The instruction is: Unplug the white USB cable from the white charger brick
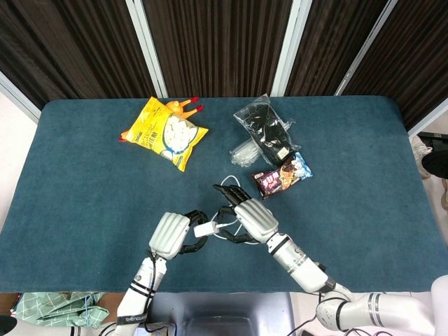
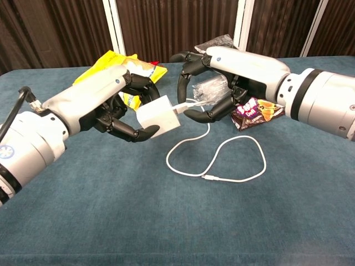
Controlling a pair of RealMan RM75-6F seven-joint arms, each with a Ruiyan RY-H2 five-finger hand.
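My left hand (image 2: 108, 108) grips the white charger brick (image 2: 158, 116) and holds it off the blue table. The white USB cable (image 2: 222, 176) is still plugged into the brick's right end and drops into a loop on the cloth. My right hand (image 2: 216, 77) is right beside the brick. Its curled fingers (image 2: 180, 72) arch over the plug and the thumb sits below it, with a gap that shows no clear grip. From the head view the brick (image 1: 203, 229) lies between the left hand (image 1: 170, 234) and the right hand (image 1: 253, 218).
A yellow snack bag (image 1: 164, 133) lies at the back left. A black item in a clear bag (image 1: 266, 129) and a clear packet (image 1: 245, 150) sit at the back centre. A dark candy wrapper (image 2: 258, 109) lies just behind the right hand.
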